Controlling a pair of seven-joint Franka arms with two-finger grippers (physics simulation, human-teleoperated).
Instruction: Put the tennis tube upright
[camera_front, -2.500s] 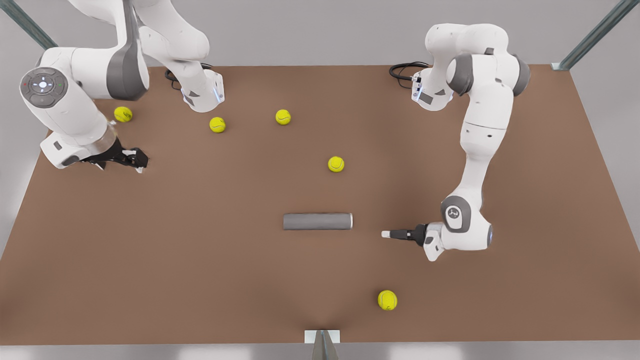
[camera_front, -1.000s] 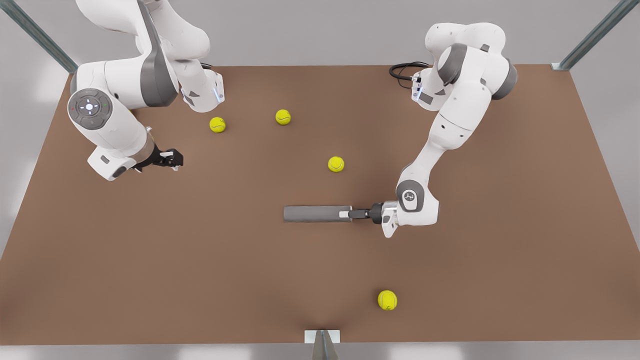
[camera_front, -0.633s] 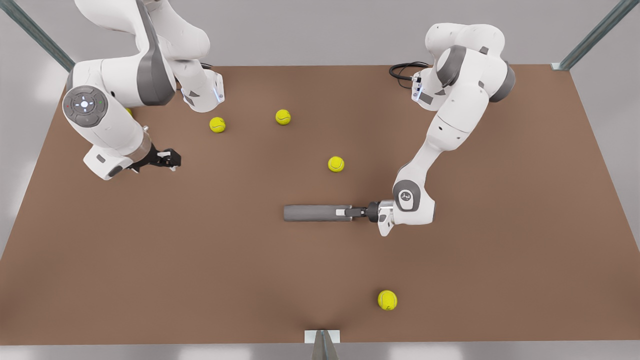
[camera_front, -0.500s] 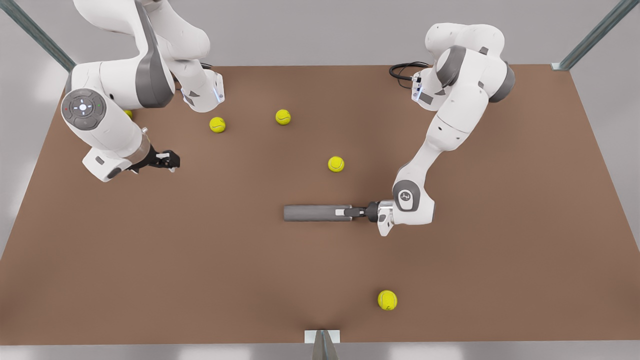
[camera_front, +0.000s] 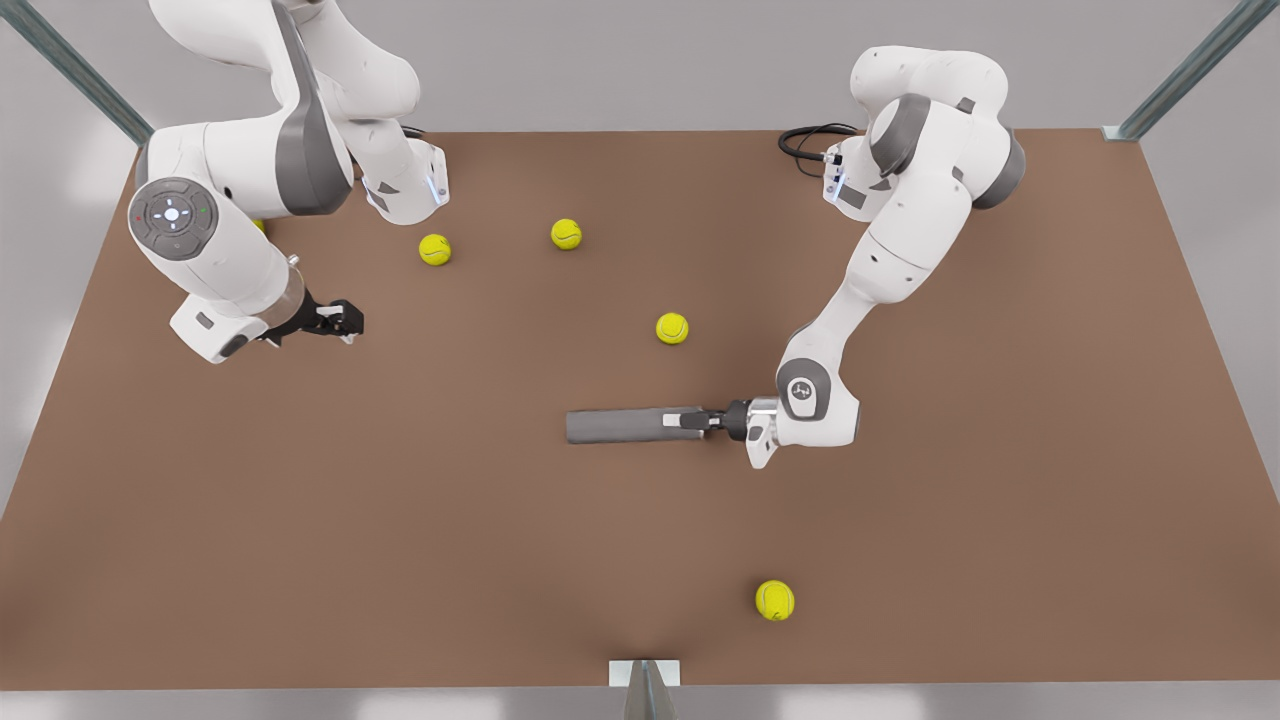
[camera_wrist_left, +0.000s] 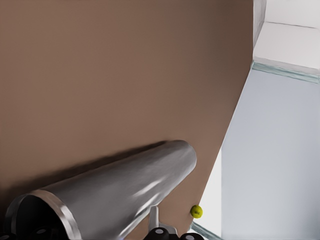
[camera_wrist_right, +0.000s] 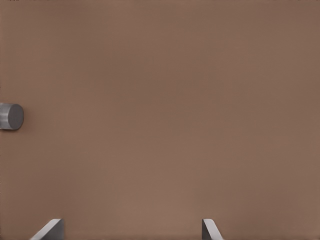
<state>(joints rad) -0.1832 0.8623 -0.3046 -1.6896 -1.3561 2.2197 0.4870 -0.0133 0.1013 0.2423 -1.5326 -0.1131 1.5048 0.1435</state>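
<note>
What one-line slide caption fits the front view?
Left gripper at the lying tennis tube's open end, right gripper open, waiting apart, yellow balls scattered on the brown table.

Tube lying flat mid-table, my two grippers at opposite sides.

I see the tennis tube (camera_front: 620, 425) lying on the table (camera_front: 400, 560), lengthwise across the front view. My left gripper (camera_front: 690, 421) sits at its end on the front view's right, one finger inside the hollow mouth. My right gripper (camera_front: 340, 320) hovers well apart, toward the front view's left. Balls lie scattered around; the nearest ball (camera_front: 672, 328) is behind the tube.
</note>
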